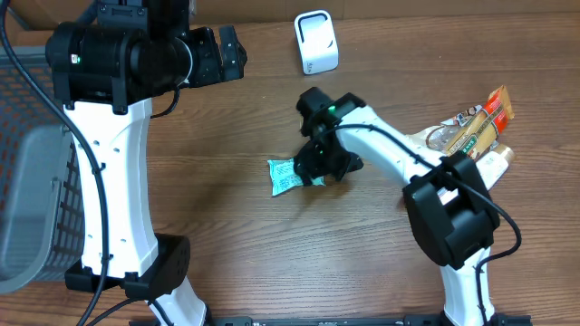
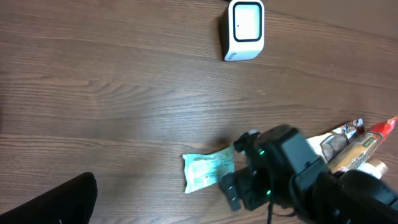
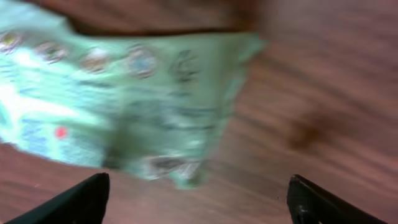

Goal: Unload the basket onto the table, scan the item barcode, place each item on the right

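Item: a green packet (image 1: 288, 176) lies flat on the wooden counter (image 1: 227, 226), near its middle.
Right claw (image 1: 315, 161): spread wide, low over the right end of the packet, pinching nothing; its wrist view shows one dark fingertip (image 3: 84, 200) at each side, the print on the packet blurred.
Left claw (image 1: 227, 52): spread, empty, at the far left, well apart from the packet.
Scanner (image 1: 316, 43): white, stands at the far side of the counter.
Snack packets (image 1: 473, 129): piled at the right, beside the right arm.
Basket (image 1: 27, 181): grey mesh, at the left edge.

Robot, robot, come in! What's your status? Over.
Left claw open, empty. Right claw open, at green packet, not gripping. Packet lying on table. Nothing between it and white scanner.
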{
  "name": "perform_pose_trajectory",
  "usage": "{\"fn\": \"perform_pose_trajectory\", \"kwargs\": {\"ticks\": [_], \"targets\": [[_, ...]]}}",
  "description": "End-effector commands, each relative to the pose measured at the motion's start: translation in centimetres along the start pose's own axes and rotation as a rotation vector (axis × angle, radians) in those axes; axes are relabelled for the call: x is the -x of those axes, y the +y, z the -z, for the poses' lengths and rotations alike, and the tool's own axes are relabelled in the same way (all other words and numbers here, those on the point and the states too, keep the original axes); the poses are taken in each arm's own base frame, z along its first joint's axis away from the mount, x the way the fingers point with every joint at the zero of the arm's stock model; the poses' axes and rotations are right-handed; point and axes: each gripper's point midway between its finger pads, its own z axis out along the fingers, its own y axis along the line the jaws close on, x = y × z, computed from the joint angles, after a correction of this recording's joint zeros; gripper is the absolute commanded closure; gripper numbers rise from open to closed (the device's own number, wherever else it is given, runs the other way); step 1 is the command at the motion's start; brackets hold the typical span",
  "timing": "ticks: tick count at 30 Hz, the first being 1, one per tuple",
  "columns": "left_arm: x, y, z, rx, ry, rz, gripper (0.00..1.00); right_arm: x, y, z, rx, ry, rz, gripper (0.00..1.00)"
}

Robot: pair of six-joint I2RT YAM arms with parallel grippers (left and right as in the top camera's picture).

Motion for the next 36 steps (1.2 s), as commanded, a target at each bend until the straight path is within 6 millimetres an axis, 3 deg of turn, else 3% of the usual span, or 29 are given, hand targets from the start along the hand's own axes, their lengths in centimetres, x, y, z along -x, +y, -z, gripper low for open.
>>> {"fn": "perform_pose_trajectory", "kwargs": {"ticks": [1,3,6,7,15,23,34,36], "targets": [[0.2,0.0,-0.2,0.005,-0.003,-0.017,0.00,1.1,-1.8,2.4,-0.013,-0.062,-0.011,0.17],[0.2,0.0,-0.2,0.005,-0.003,-0.018,0.00,1.1,-1.9,2.5,0.034,-0.051,-0.032,0.36],[0.2,0.0,-0.2,0.005,-0.003,-0.017,0.00,1.1,-0.4,2.8,0.150,-0.042,-0.040,0.77],[0.2,0.0,-0.2,0.005,-0.003,-0.017,0.00,1.1,0.1,2.9,0.179,-0.041,-0.038,0.81],[0.2,0.0,-0.2,0.005,-0.003,-0.017,0.01,1.5,1.9,3.0,0.243,-0.056,-0.018,0.89],[0.2,0.0,-0.2,0.005,-0.003,-0.018,0.00,2.3,1.3,2.1,0.210,-0.090,-0.109,0.93],[0.2,0.0,-0.2,0.005,-0.003,-0.018,0.00,1.9,1.9,0.5,0.203,-0.092,-0.115,0.94],[0.2,0.0,-0.2,0.005,-0.003,-0.017,0.00,2.0,2.0,0.5,0.200,-0.096,-0.114,0.89]]}}
